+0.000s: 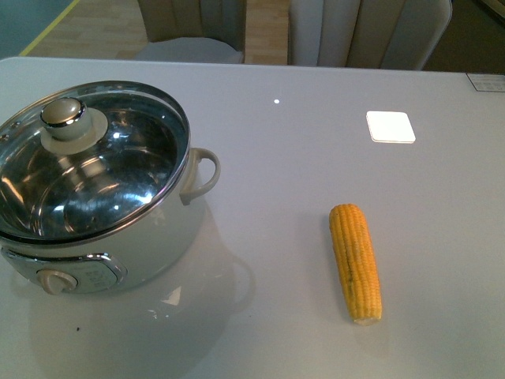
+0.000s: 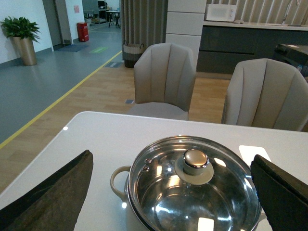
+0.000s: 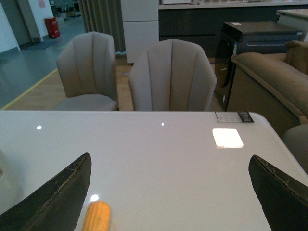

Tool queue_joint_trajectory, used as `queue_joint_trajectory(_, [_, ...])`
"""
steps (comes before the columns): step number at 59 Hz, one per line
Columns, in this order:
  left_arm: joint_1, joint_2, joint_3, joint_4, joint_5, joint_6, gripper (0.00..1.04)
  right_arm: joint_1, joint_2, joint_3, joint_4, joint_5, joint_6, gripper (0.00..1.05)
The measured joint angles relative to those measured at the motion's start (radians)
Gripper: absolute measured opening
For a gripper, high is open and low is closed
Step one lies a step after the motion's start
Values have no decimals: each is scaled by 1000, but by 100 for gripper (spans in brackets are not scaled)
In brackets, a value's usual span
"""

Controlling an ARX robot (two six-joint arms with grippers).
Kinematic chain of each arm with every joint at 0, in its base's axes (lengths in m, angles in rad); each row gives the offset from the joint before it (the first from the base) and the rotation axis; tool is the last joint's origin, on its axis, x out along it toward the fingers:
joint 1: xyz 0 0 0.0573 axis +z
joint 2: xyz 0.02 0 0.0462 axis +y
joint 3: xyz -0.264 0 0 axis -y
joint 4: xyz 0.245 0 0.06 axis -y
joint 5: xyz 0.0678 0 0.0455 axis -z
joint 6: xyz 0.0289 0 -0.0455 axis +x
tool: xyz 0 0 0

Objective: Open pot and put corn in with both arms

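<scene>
The cream-white pot (image 1: 158,237) stands at the front left of the table with its glass lid (image 1: 118,170) on, cream knob (image 1: 71,120) up, loop handle (image 1: 203,175) to the right and dial panel (image 1: 67,278) in front. The corn (image 1: 356,262) lies on the table to the right, clear of the pot. Neither arm shows in the front view. In the left wrist view my left gripper (image 2: 173,192) is open, its jaws wide either side of the pot's lid (image 2: 192,192) and knob (image 2: 195,161), above it. My right gripper (image 3: 168,192) is open above bare table, with the corn's tip (image 3: 96,216) by one finger.
A bright white square (image 1: 390,126) of light lies on the table at the back right. Two beige chairs (image 1: 359,31) stand behind the table's far edge. A small label (image 1: 485,81) sits at the far right corner.
</scene>
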Motion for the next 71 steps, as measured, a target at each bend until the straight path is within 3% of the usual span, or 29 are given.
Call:
queue_joint_trajectory(45, [0, 0, 0, 0, 0, 0, 98, 0, 0, 0, 0, 0, 0, 96])
queue_joint_trajectory(50, [27, 92, 69, -180, 130, 8, 98, 0, 0, 0, 0, 1, 0, 96])
queue_joint_trajectory(55, [11, 212, 107, -250, 156, 13, 98, 0, 0, 0, 0, -1, 0, 96])
queue_joint_trajectory(65, [-80, 446, 164, -37, 100, 14, 98, 0, 0, 0, 0, 0, 0, 96])
queue_joint_trajectory(71, [-115, 682, 198, 182, 86, 14, 98, 0, 0, 0, 0, 0, 0, 96])
